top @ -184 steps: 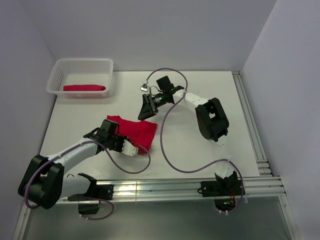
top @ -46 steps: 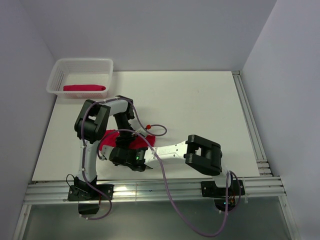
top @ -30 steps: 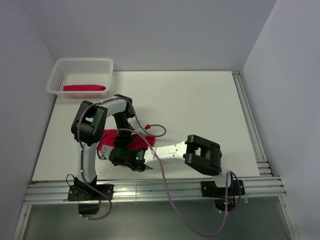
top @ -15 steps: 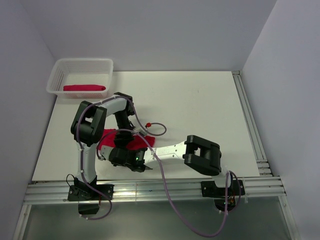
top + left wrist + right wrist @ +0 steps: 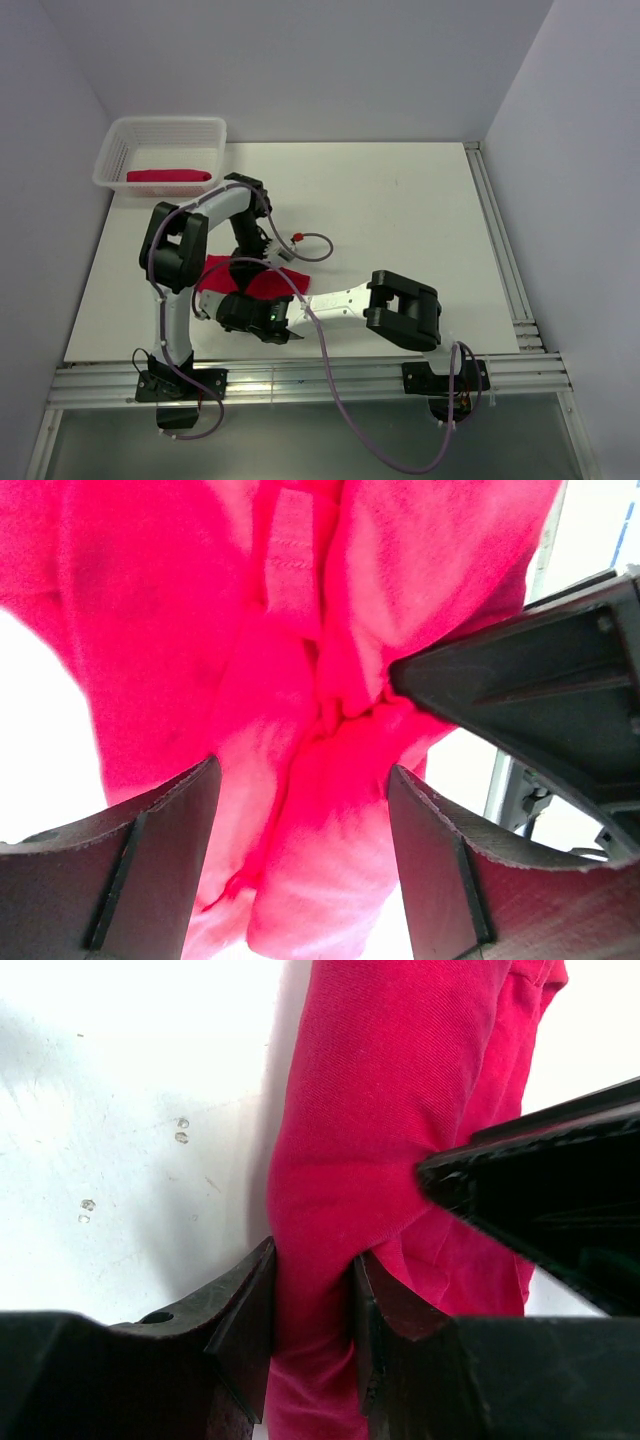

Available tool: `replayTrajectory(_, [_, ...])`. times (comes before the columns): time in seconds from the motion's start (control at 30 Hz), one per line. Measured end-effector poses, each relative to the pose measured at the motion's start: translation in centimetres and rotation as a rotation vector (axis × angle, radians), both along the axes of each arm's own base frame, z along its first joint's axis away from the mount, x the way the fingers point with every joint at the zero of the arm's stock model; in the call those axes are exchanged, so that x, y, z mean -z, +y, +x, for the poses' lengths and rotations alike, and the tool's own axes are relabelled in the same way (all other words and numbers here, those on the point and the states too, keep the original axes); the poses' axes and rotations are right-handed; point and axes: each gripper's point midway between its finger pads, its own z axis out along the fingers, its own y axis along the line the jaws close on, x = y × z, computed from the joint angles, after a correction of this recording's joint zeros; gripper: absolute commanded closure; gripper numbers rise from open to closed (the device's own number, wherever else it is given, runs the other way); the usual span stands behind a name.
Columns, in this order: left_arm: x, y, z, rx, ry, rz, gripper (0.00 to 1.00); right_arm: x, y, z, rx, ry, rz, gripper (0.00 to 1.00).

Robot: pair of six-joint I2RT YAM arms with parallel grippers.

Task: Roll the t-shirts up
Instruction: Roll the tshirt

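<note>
- 1 rolled t-shirt [image 5: 170,176] lies in the basket [image 5: 115,150] at the far left corner of the table [image 5: 400,200]; that one looks finished.
- The loose t-shirt [image 5: 220,273] lies bunched just left of the middle of the table, slightly toward the near edge. Its long axis runs roughly along the near edge.
- The right end effector [image 5: 312,1260] is nearly closed, pinching a thick fold of the loose t-shirt between its 2 fingers. It comes at the cloth from the near-edge side.
- The left end effector [image 5: 300,780] stands wide open and holds nothing. The crumpled cloth lies directly beyond the gap between its fingers, and it hangs over the far side of the bundle.
- The 2 end effectors face each other across the shirt, close enough that each wrist view shows a finger of the other.
- Judgement: the right arm already has the cloth, so the left is the free one. Any fresh grip lies straight ahead of it, across the shirt's long axis.
</note>
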Motion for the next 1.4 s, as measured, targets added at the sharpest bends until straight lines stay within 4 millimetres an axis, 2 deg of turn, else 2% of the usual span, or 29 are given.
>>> replayTrajectory(0.1, [-0.4, 0.2, 1.2, 0.003, -0.058, -0.001, 0.28, 0.0, 0.0, -0.1, -0.002, 0.002, 0.000, 1.00])
replayTrajectory(0.17, [-0.9, 0.0, 3.4, -0.005, -0.142, -0.018, 0.28, 0.0, 0.1, -0.2, -0.006, 0.003, 0.002, 1.00])
replayTrajectory(0.2, [-1.3, -0.1, 4.5, -0.017, -0.179, -0.028, 0.22, 0.0, 0.1, -0.2, -0.007, 0.004, 0.001, 1.00])
replayTrajectory(0.23, [-1.8, -0.2, 5.5, -0.030, -0.216, -0.040, 0.12, 0.0, 0.1, -0.2, -0.009, 0.005, 0.002, 1.00])
replayTrajectory(0.37, [-4.7, 0.5, 9.0, -0.141, -0.355, -0.078, 0.11, 0.0, 0.5, -0.7, -0.030, 0.029, 0.011, 1.00])
replayTrajectory(0.7, [-11.9, 4.7, 14.5, -0.573, -0.617, -0.194, 0.10, -0.1, 1.1, -0.8, -0.076, 0.152, 0.047, 1.00])
replayTrajectory(0.9, [-15.1, 7.7, 15.1, -0.764, -0.762, -0.238, 0.08, -0.3, 1.5, -0.9, -0.115, 0.357, 0.114, 1.00])
replayTrajectory(1.07, [-15.9, 9.6, 14.7, -0.847, -0.853, -0.251, 0.08, -0.7, 1.1, -0.2, -0.126, 0.554, 0.192, 1.00])
replayTrajectory(1.27, [-15.8, 9.8, 13.0, -0.833, -0.937, -0.281, 0.09, -1.0, 0.8, 0.8, -0.122, 0.848, 0.278, 1.00])
replayTrajectory(1.4, [-16.5, 9.2, 11.3, -0.770, -1.002, -0.345, 0.09, -1.0, 0.5, 1.6, -0.108, 1.047, 0.326, 1.00])
